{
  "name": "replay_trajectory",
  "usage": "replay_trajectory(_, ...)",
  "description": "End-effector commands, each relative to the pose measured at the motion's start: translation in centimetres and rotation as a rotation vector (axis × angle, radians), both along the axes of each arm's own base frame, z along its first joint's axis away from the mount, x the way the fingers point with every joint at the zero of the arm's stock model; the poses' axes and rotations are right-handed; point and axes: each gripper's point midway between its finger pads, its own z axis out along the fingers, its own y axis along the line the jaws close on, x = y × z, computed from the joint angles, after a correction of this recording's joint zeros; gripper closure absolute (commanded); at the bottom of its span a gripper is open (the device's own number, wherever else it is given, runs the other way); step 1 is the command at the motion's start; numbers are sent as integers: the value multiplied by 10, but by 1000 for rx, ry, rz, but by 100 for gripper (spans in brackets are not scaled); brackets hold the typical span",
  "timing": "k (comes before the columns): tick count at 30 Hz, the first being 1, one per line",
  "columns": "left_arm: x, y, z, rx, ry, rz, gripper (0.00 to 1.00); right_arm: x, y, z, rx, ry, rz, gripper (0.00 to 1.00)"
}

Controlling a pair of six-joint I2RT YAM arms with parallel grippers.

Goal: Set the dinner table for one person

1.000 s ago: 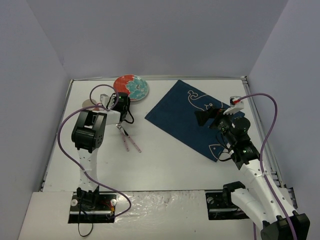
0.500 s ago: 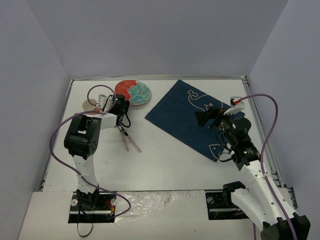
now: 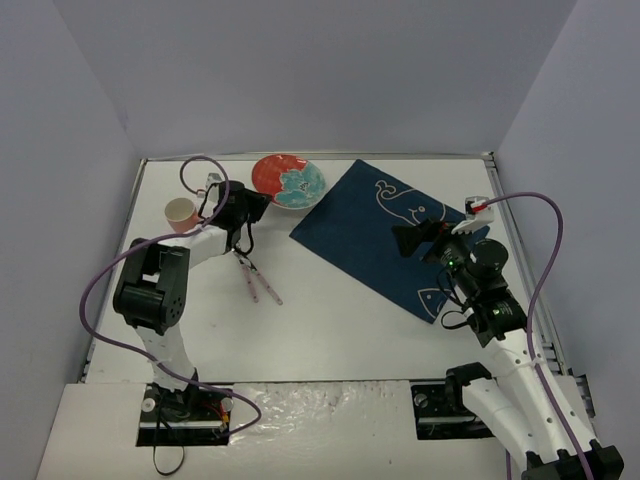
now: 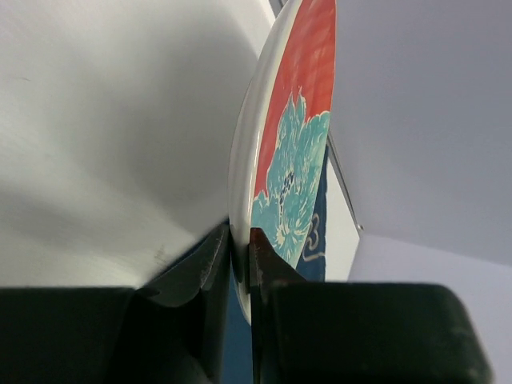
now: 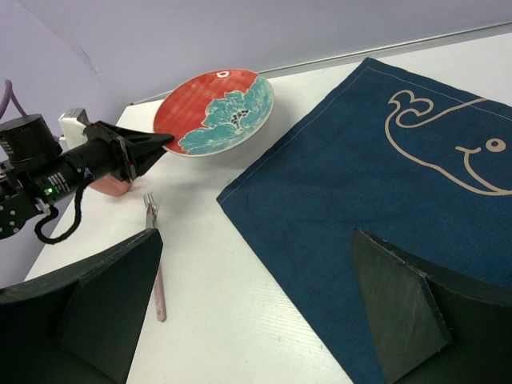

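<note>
The dinner table [image 3: 330, 330] is a plain, matte white rectangle that fills the floor between pale lavender walls and stretches away from the arm bases. A dark blue placemat [image 3: 365, 240] with cream whale outlines lies askew towards its far right corner; its near right part is hidden under the right arm. The left gripper [image 4: 240, 256] is clamped on the rim of a tilted red-and-teal flower plate [image 3: 288, 180] by the far edge. The plate's other rim is clear of the table. The right gripper [image 3: 408, 236] hangs splayed wide and empty over the placemat. A pink cup [image 3: 180, 212] stands near the far left corner. Two pink-handled utensils [image 3: 258, 282] lie left of centre; one shows fork tines. A white mark on the plate's rim is too small to read.
</note>
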Motion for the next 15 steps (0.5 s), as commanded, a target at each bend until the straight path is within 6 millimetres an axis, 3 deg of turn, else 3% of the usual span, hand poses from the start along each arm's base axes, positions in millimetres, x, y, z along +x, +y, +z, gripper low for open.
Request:
replay_trajectory(1,-2,-54,187,-202,-498,-236,100,-2,2,46,10,-132,15,0)
replay_trajectory(15,-55,-219,179,-330,-511,-786,100,-3,-1,47,-8,-128,2,0)
